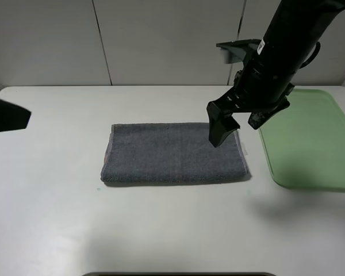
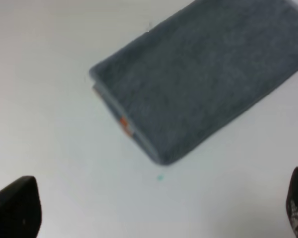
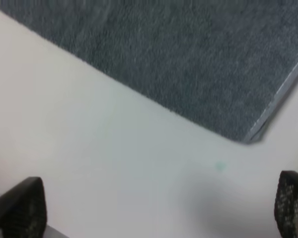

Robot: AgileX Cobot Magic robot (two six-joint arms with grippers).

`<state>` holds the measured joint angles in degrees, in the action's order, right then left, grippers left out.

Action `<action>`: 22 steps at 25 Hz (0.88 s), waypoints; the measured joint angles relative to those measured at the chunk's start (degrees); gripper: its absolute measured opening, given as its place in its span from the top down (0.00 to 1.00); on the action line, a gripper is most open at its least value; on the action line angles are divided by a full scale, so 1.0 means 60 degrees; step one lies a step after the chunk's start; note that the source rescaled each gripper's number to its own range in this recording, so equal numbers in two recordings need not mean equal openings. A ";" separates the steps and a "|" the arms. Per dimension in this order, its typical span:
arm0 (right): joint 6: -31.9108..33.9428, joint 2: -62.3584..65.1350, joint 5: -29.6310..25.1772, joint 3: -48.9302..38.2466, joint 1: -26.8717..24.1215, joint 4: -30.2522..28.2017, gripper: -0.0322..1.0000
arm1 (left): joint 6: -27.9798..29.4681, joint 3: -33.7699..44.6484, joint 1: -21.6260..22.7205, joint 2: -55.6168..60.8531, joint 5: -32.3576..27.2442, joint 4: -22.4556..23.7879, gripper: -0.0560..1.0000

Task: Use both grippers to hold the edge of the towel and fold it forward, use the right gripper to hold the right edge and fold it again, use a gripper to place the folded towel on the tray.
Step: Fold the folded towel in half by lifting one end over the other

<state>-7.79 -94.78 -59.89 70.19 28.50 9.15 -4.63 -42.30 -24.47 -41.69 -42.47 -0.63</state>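
The right arm (image 1: 287,40) slants down from about 1 o'clock in the high view, its wrist tilted so that the right gripper (image 1: 237,131) points down toward 7 o'clock with jaws spread wide (its own wrist camera catches only the two fingertips (image 3: 21,208), far apart). Of the left arm (image 1: 6,115) only a black stub shows at 9 o'clock. The left gripper (image 2: 154,210) is likewise spread wide and clasps nothing.

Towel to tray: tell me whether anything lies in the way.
Nothing visible does. Only bare table separates the folded towel from the tray on its right. The open right gripper hovers over the towel's right end.
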 joint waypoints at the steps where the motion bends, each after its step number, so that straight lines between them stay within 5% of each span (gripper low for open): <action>1: 0.0017 0.0000 0.0037 0.0000 0.0000 0.0000 0.00 | 0.0409 0.0260 0.0000 0.0421 0.0000 0.0254 0.00; 8: 0.0026 0.0000 0.0476 0.0000 0.0000 0.0102 0.00 | 0.2019 0.1578 0.0000 0.3150 -0.0560 0.1518 0.00; 22: 0.0044 0.0000 0.0537 0.0000 0.0000 0.0131 0.00 | 0.2652 0.2109 0.0000 0.6988 -0.3413 0.1628 0.00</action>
<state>-7.52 -94.78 -56.67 70.19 28.50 9.94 11.28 -29.65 -24.47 0.24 -62.95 9.13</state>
